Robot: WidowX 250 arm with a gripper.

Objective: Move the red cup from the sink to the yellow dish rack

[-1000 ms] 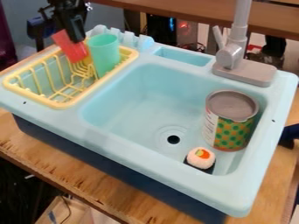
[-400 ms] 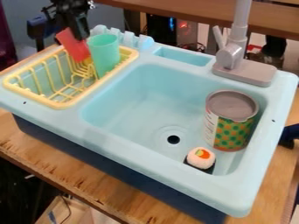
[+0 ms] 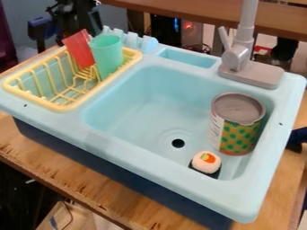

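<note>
At the upper left, the black gripper (image 3: 79, 28) is just behind and above a red object (image 3: 80, 48), which leans upright at the back of the yellow dish rack (image 3: 42, 104). Whether it touches the red object I cannot tell. A green cup (image 3: 108, 55) stands tilted in the rack, right beside the red piece. In the light blue sink basin (image 3: 138, 103), a can (image 3: 237, 123) with a grey lid and green-dotted side stands at the right. The sushi piece (image 3: 206, 162), white with an orange top and black base, lies in front of the can.
The grey faucet (image 3: 239, 56) rises from the sink's back right corner. A small recessed tray (image 3: 187, 58) is left of it, and light blue prongs (image 3: 133, 37) line the back left edge. The sink stands on a wooden table (image 3: 78, 173).
The gripper has shifted slightly right and back at the upper left. The red object has moved a little right, its top now closer to the green cup.
</note>
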